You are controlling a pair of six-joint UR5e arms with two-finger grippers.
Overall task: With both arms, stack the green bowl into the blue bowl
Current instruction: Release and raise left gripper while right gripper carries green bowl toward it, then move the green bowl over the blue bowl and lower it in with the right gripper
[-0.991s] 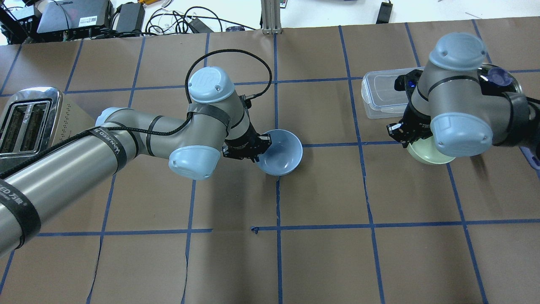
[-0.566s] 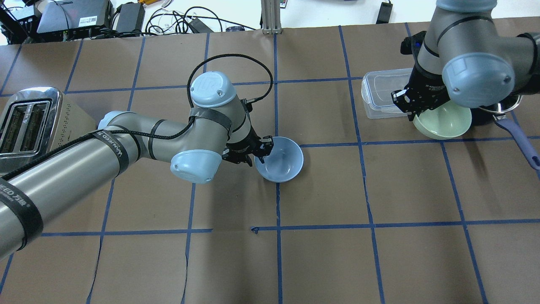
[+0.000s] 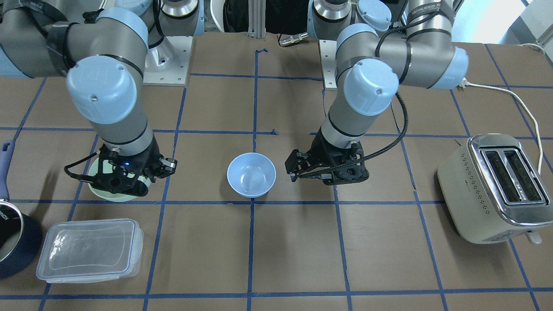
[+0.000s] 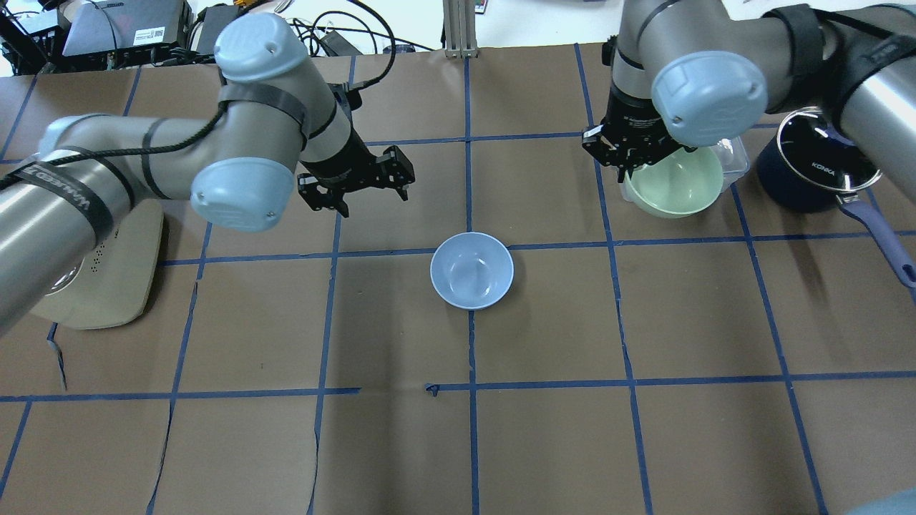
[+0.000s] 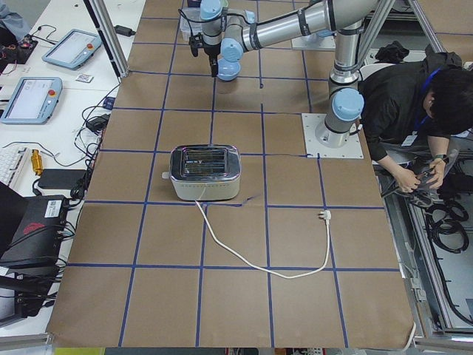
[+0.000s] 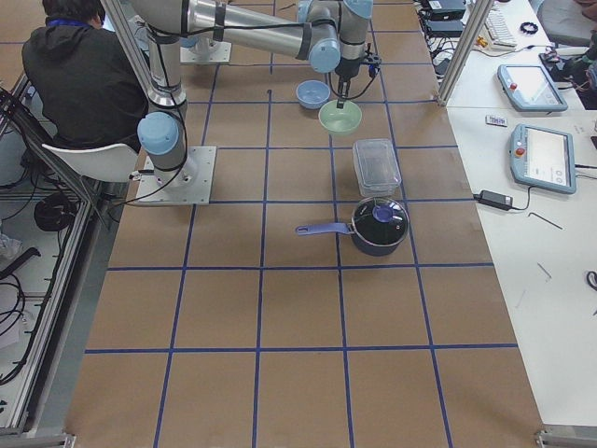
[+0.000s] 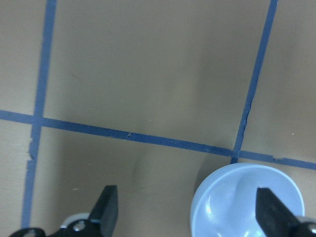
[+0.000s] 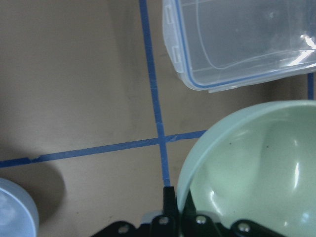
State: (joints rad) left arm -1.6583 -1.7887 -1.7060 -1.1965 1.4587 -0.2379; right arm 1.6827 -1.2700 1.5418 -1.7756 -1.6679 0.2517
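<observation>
The blue bowl [image 4: 471, 270] stands upright and alone on the brown table, also in the front view [image 3: 251, 174]. My left gripper [image 4: 373, 200] is open and empty. It hangs above the table, back and to the left of the bowl; its wrist view shows the bowl [image 7: 247, 205] by one finger [image 7: 270, 210]. My right gripper [image 4: 630, 166] is shut on the left rim of the green bowl [image 4: 676, 184]. It holds the bowl off the table, right of the blue bowl. The right wrist view shows the rim [image 8: 247, 163] pinched.
A clear plastic container [image 3: 88, 248] lies just beyond the green bowl, partly covered by it in the overhead view. A dark pot with a blue handle [image 4: 816, 168] stands at the far right. A toaster [image 3: 497, 185] stands at the left end, under my left arm.
My left gripper has let go of the blue bowl's rim and pulled back up and to the left. My right arm has carried the green bowl leftward, over the container.
</observation>
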